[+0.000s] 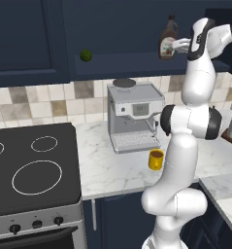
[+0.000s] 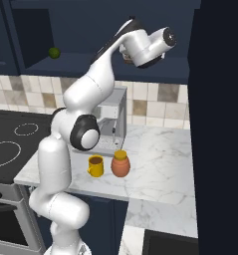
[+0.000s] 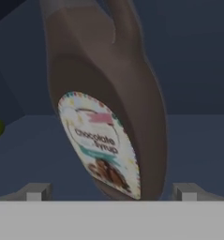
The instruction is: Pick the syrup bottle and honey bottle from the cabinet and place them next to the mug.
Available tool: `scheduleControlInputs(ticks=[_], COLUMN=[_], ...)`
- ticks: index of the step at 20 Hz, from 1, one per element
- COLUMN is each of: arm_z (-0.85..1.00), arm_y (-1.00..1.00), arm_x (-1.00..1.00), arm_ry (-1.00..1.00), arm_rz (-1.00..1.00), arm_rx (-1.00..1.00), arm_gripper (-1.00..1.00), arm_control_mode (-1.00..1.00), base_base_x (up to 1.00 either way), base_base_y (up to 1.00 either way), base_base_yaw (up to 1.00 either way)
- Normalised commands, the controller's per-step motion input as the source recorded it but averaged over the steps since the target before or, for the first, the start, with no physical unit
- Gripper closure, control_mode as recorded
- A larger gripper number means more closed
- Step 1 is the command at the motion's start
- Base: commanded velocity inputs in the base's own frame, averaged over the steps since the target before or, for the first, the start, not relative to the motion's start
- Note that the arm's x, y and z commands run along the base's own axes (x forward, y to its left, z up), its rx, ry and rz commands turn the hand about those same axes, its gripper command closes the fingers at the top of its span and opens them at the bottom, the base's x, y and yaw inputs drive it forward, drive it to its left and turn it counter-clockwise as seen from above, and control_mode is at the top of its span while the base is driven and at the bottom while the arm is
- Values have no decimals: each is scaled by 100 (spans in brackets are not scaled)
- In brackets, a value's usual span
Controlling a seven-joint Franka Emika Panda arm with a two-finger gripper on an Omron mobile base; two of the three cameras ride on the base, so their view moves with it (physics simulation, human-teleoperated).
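Note:
The syrup bottle [image 1: 167, 41], dark brown with a pale label, stands upright on the shelf of the open navy cabinet [image 1: 137, 68]. My gripper [image 1: 179, 46] is at its right side, open. In the hand view the syrup bottle [image 3: 104, 117] rises close ahead, and my gripper [image 3: 111, 192] has one fingertip [image 3: 36, 192] on each side of its base, apart from it. The yellow mug [image 2: 95, 166] sits on the marble counter with the orange honey bottle [image 2: 120, 164] right beside it. The mug [image 1: 156, 159] also appears in front of the coffee machine.
A green lime [image 1: 85, 55] lies on the cabinet shelf to the left of the bottle. A grey coffee machine [image 1: 134, 116] stands on the counter below the shelf. A black stove [image 1: 30, 165] is at the left. A tall dark panel [image 2: 220, 124] bounds the right.

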Motion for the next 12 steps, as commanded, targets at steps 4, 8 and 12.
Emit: scheduleControlInputs(ticks=[4,8,12], arm_z=[0,-1,-2], arm_y=[9,0,0], arm_x=[1,4,18], arm_ry=[0,0,0], arm_rz=[0,0,0], arm_rx=[0,0,0], arm_gripper=[-100,-100,-100], arm_control_mode=[-100,-100,-100], base_base_x=[0,0,0], base_base_y=[0,0,0], base_base_yaw=[0,0,0])
